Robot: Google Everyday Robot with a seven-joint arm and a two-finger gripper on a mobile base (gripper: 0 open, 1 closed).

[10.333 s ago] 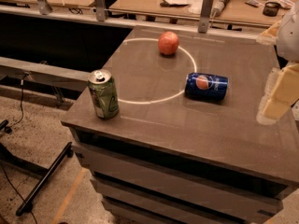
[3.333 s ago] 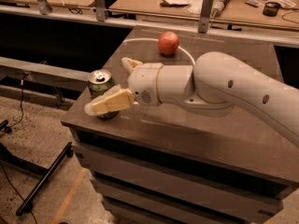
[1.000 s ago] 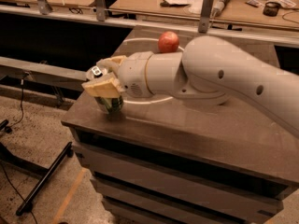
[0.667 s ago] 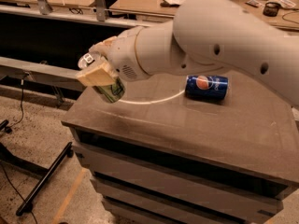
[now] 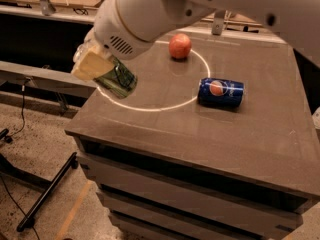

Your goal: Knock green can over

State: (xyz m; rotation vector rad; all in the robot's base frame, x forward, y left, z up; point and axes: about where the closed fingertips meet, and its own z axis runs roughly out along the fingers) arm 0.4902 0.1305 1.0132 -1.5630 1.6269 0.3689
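Observation:
The green can (image 5: pixel 119 79) is tilted steeply, its top leaning left and toward the table's left edge, its base low over the table (image 5: pixel 200 134). My gripper (image 5: pixel 94 64) is at the can's top end, with a pale finger (image 5: pixel 91 65) lying across it, shut on the can. The big white arm reaches in from the upper right and hides the can's silver top.
A blue Pepsi can (image 5: pixel 220 92) lies on its side right of centre. A red apple (image 5: pixel 179 46) sits at the back on a white circle line (image 5: pixel 150 108). The table's left edge is right beside the green can. A black stand leg (image 5: pixel 45 194) is on the floor.
The green can has gone from upright to steeply tilted with my gripper on its top. The arm has swung up and left, uncovering the Pepsi can and the apple.

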